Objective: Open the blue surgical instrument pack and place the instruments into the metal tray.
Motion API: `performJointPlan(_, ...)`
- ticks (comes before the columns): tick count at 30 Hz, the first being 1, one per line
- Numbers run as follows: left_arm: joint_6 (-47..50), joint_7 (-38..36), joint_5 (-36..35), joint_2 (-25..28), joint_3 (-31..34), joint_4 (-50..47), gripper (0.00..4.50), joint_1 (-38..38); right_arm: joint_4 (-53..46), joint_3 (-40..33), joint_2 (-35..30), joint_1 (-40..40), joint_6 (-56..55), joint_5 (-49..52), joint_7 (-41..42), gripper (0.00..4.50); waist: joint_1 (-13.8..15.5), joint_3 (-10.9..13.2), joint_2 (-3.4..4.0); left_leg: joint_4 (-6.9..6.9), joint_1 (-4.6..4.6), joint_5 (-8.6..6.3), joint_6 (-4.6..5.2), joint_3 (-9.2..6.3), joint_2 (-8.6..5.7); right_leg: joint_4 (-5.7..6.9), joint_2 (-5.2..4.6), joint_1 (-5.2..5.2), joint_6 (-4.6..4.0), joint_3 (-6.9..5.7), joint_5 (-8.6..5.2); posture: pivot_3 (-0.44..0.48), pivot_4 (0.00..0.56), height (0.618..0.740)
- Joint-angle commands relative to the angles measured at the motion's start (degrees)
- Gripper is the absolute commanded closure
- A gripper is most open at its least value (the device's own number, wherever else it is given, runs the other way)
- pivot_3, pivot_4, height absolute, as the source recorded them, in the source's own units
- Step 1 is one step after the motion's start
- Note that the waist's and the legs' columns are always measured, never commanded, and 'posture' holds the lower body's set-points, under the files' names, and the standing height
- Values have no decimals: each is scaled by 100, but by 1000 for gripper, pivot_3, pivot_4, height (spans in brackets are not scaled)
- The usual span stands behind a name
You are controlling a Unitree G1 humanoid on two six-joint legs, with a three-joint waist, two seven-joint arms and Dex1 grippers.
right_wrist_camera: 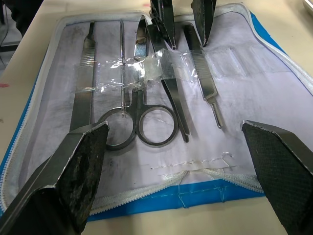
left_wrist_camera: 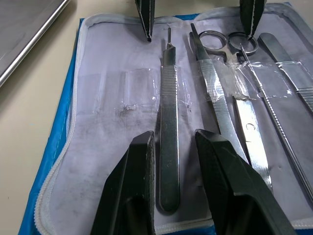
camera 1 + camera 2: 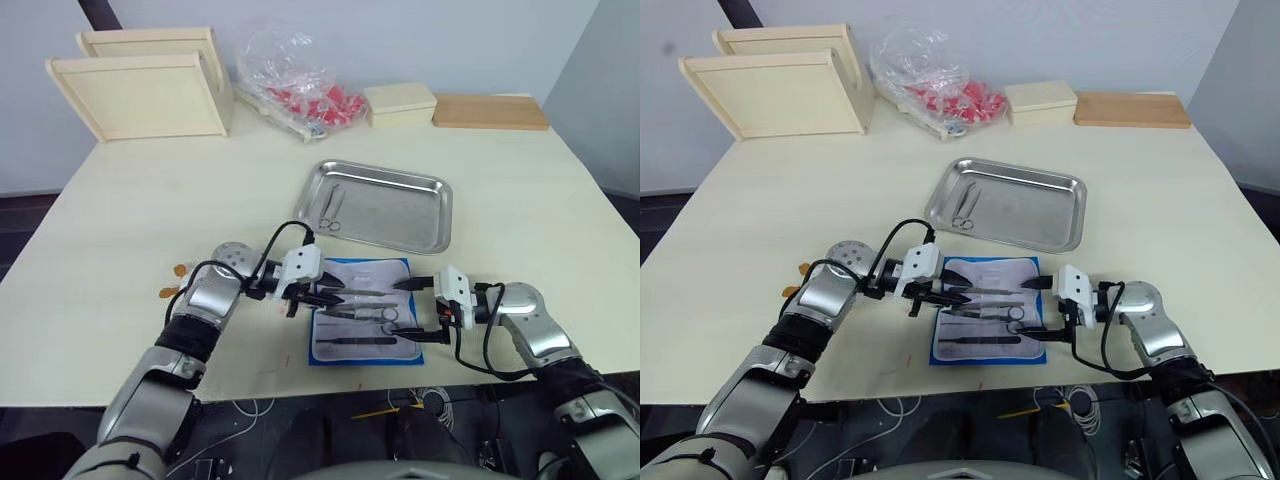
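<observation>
Left gripper (image 3: 325,298) sits low at the left end of the open blue surgical instrument pack (image 3: 362,350), fingers parted, straddling the flat scalpel-style handle (image 2: 168,142) without pinching it yet; left wrist view has the handle between the two fingers (image 2: 132,196). Judgement: step in hand is pulling this one from its clear pocket strap (image 2: 139,90). Close on the smooth tail, not the ribbed section, then draw it lengthwise out of the strap, not straight up, or the pack lifts with it. Watch the neighbouring forceps (image 2: 215,98), just beside the inner finger. The remaining instruments (image 1: 146,98), scissors included, lie strapped side by side across the panel. Right gripper (image 3: 428,305) is at the pack's right end, fingers spread wide, holding nothing; pressing that edge down would help. Metal tray (image 3: 425,183) sits just beyond the pack, already holding one ring-handled tool (image 3: 331,210), the rest of the tray bare.
</observation>
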Motion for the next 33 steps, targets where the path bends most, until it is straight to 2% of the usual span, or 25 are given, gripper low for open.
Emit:
performJointPlan(1,77,32,116,50,-97,-44,3064,135,569,443,-27,318,216,-625,-106,0,1,-2,-1,0,0,0,0,0,0,0,0,0,0,0,0,0,150,740)
performJointPlan(6,159,45,98,51,-75,14,3064,105,590,447,6,294,215,-626,-121,0,0,-8,0,0,1,0,0,1,-1,1,0,1,0,0,0,0,150,740)
performJointPlan(7,173,50,97,48,-70,23,3588,96,595,447,10,290,214,-629,-125,0,-1,-9,-1,0,1,0,0,0,-1,1,0,1,0,0,0,0,150,740)
performJointPlan(8,209,46,80,39,-63,29,3806,84,603,446,16,282,214,-629,-126,0,-2,-9,-1,0,2,0,0,1,-2,2,1,0,0,0,0,0,150,740)
performJointPlan(9,255,32,65,39,-64,22,4310,76,609,445,21,274,215,-628,-124,0,-3,-10,-1,0,2,0,0,1,-2,3,1,1,0,0,0,0,150,740)
performJointPlan(10,282,24,57,42,-70,15,4483,71,614,443,25,268,214,-628,-122,0,-4,-11,-1,0,3,0,0,1,-2,3,2,1,0,1,0,0,150,740)
performJointPlan(18,349,-35,174,192,-148,-195,4483,-6,641,456,41,255,238,-653,-110,0,-12,-13,-1,0,5,0,0,2,-3,6,5,1,-1,3,0,0,150,740)
performJointPlan(26,858,-68,283,406,-278,-939,4483,-93,664,469,89,249,227,-682,-131,0,-22,-12,-1,0,4,0,0,2,-1,8,15,0,-2,11,-1,0,150,740)
performJointPlan(33,1686,14,457,571,-358,-1445,4483,-237,681,479,83,261,240,-729,-171,0,-23,-12,-1,0,4,0,0,1,1,9,22,0,-2,15,-1,0,150,740)
